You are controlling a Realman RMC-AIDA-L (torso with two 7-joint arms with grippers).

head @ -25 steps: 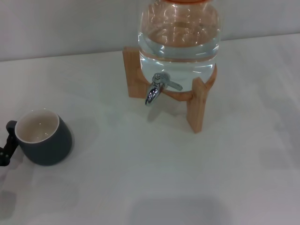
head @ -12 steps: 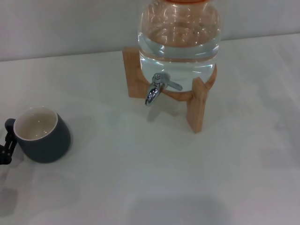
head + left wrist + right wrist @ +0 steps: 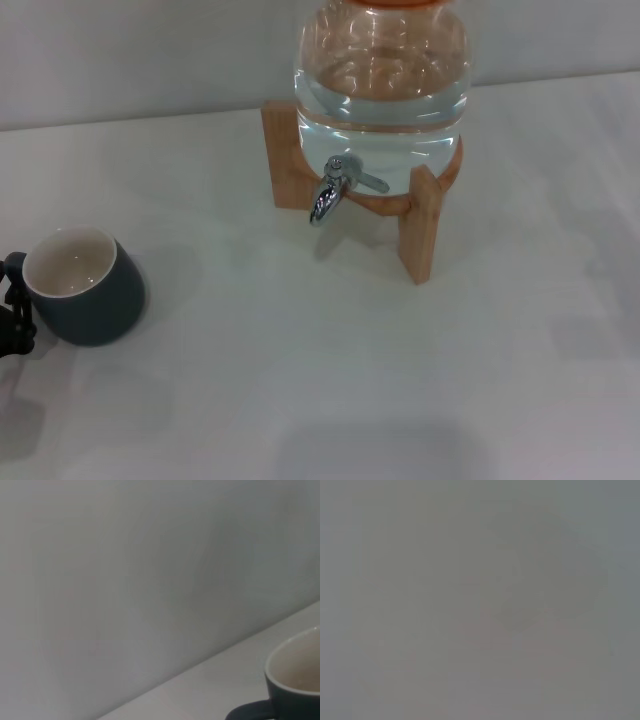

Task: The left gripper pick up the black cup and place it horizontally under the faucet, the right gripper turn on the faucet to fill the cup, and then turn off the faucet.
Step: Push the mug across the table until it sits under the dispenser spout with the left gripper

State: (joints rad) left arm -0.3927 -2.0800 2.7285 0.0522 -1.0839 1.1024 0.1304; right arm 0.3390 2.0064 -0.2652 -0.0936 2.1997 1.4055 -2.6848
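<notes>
At the worktop's (image 3: 300, 380) left edge, the black cup (image 3: 85, 290) stands upright.
The left claw (image 3: 14, 310) sits at its handle; grip cannot be told. The faucet (image 3: 335, 188) is well apart.

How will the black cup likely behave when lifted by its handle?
The black cup looks empty, so probably light. Its glossy ceramic-looking body is likely rigid and slippery. Gripped at the small side handle, it may tilt or swing.

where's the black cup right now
In the head view the black cup sits upright on the white table at the robot's far left, well clear of the faucet, with the left gripper at its handle.
</notes>
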